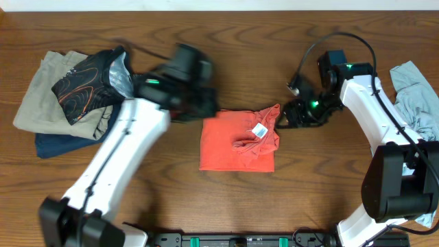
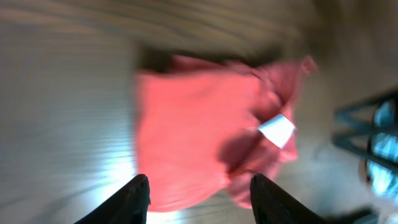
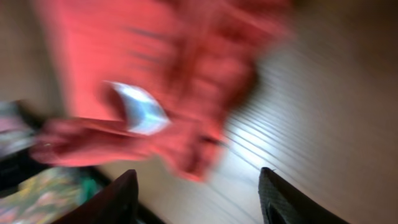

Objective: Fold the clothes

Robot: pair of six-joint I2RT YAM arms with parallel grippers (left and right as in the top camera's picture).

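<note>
A coral-red T-shirt (image 1: 236, 144) lies folded into a rough square at the table's middle, a white tag (image 1: 260, 130) showing on its bunched right side. It partly fills the blurred left wrist view (image 2: 193, 137) and the right wrist view (image 3: 137, 74). My left gripper (image 1: 197, 110) is open and empty just left of the shirt's upper left corner. My right gripper (image 1: 291, 116) is open and empty just right of the shirt's upper right corner. A pale blue-grey shirt (image 1: 420, 99) lies at the far right edge.
A pile of folded clothes (image 1: 68, 96), beige, navy and a black patterned one, sits at the left. The right arm's base (image 1: 398, 185) stands at the lower right. Cables (image 1: 322, 44) loop above the right gripper.
</note>
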